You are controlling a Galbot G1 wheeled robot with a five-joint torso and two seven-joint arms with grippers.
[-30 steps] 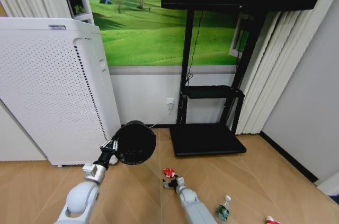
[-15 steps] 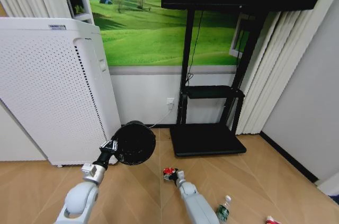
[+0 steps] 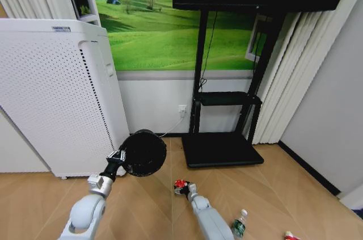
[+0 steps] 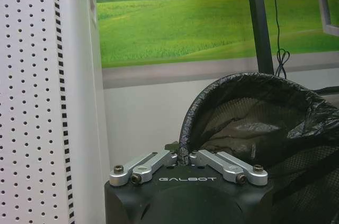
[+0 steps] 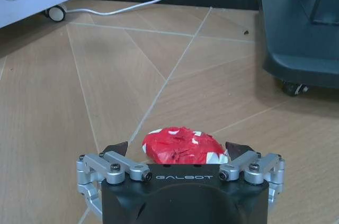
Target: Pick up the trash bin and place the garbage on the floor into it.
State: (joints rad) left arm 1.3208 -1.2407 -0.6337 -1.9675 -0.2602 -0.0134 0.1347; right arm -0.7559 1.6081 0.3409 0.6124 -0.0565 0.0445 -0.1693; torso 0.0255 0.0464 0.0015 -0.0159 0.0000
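- Right gripper sits low over the floor with its fingers spread, one tip on each side of the red scrap; I judge the step in hand to be the grasp of this piece.
- To close well, I keep the crumpled scrap centred between the tips and squeeze only when both tips are level with its bulk, so that it does not slide out along the floor.
- I keep the tips just off the wood; pressing down would likely skid the piece away.
- Left gripper is pressed together on the rim of the trash bin, holding it off the floor beside the white cabinet unit, mouth tilted toward me in the head view.
- The bin hangs near the scrap, up and to my left; I hold it steady so the lined opening stays reachable for the drop.
- The greenish bottle lies farther to my right, and the red-and-white wrapper beyond it, both apart from the black stand base.
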